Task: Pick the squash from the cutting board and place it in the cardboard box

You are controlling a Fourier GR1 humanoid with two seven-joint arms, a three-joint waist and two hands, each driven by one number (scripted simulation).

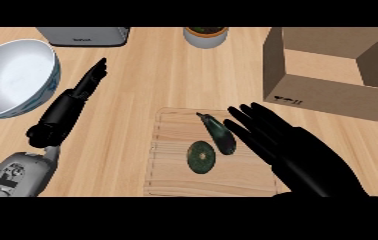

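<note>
Right hand (295,144) hovers over the cutting board (173,179), fingers straight, spread beside a dark eggplant (220,133). Round green squash (201,157) lies mid-board. I see my left hand (88,81) open; cardboard box (325,91) is cut off.

A round, dark green squash (201,157) lies flat on the cutting board (177,176), near the board's middle, its mottled top facing up. The cutting board is pale wood with grooves along its left side, and it sits at the counter's near edge, slightly right of centre. The cardboard box (317,91) stands at the counter's far right corner, open at the top (the brown inside showing), well apart from the squash and empty as far as can be seen.
</note>
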